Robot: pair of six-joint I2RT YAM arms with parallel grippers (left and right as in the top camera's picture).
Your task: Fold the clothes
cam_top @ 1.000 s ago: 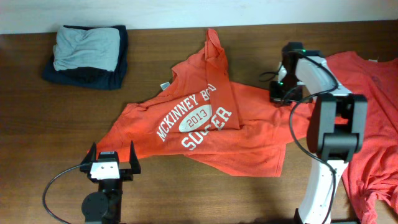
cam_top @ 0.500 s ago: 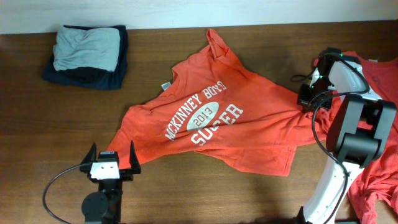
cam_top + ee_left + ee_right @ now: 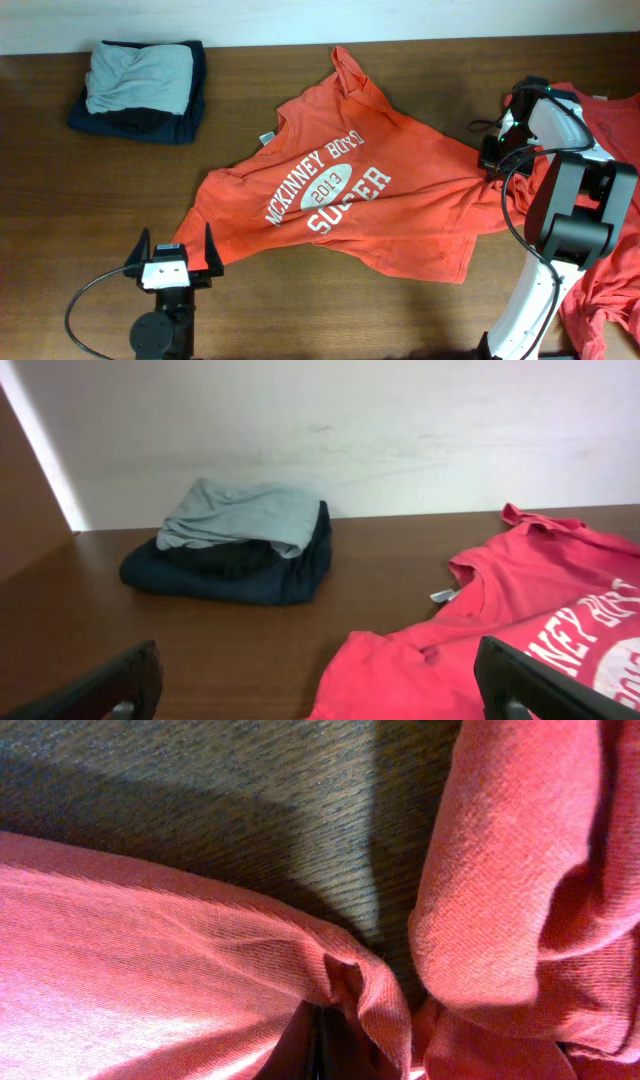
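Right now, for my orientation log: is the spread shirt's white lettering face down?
No, the white lettering on the spread orange shirt faces up, readable from overhead.

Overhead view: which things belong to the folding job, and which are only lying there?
Job: lettered orange-red T-shirt, held by the shut right gripper; second orange-red T-shirt at the right edge; open left gripper.
Lying about: folded grey and navy stack, far left.

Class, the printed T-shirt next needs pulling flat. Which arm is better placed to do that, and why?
Right, probably. The right hand is shut on the printed T-shirt, cloth bunched at its fingers. The left hand hangs open by the near corner, holding nothing.
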